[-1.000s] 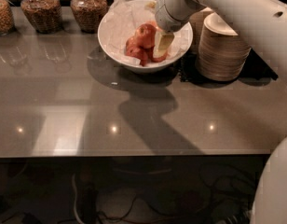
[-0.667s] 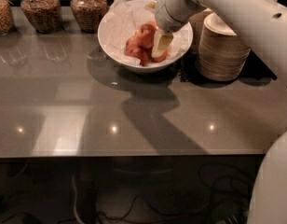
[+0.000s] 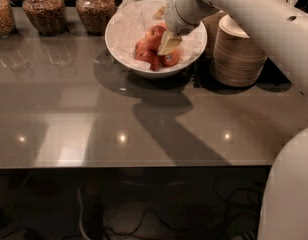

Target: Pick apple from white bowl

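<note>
The white bowl [image 3: 125,29], wide, glossy and lined with crumpled white paper, stands at the back middle of the grey table. Several red apples [image 3: 153,38] are piled in its middle. My gripper [image 3: 167,45] reaches down into the bowl from the upper right. Its cream tip rests against the right side of the topmost apple, above another apple [image 3: 172,59]. The wrist hides the back right of the bowl.
A stack of beige disposable bowls [image 3: 238,54] stands just right of the white bowl. Three glass jars of grain or nuts [image 3: 43,10] line the back left edge. My white arm [image 3: 264,19] crosses the upper right, and the robot's body [image 3: 289,194] fills the lower right corner.
My gripper has shifted slightly to the left inside the bowl. The apples look about where they were.
</note>
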Controlling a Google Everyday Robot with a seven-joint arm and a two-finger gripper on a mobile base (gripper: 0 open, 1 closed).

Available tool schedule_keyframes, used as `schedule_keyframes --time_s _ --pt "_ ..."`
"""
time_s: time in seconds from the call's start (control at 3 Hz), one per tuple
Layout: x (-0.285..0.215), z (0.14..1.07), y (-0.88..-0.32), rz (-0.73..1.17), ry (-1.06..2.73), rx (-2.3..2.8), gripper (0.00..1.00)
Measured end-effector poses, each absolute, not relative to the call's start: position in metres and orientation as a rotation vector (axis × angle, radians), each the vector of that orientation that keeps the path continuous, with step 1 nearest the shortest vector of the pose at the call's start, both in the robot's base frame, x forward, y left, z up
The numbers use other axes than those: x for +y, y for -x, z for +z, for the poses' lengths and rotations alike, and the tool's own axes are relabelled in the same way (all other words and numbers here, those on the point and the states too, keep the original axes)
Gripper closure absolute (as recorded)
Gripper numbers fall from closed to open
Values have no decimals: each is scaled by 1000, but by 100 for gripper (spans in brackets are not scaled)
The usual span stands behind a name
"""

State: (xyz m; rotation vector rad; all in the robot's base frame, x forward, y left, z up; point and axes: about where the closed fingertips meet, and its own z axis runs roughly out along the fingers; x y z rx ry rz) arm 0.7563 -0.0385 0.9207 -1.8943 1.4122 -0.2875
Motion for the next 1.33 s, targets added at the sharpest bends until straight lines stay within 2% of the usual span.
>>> schedule_keyframes --time_s 0.67,1.0,1.33 --pt "-36 919 -758 -275 1898 1409 84" --pt "-43 924 -752 -275 1884 1415 100" --pt "-54 940 -743 -257 1813 1408 100"
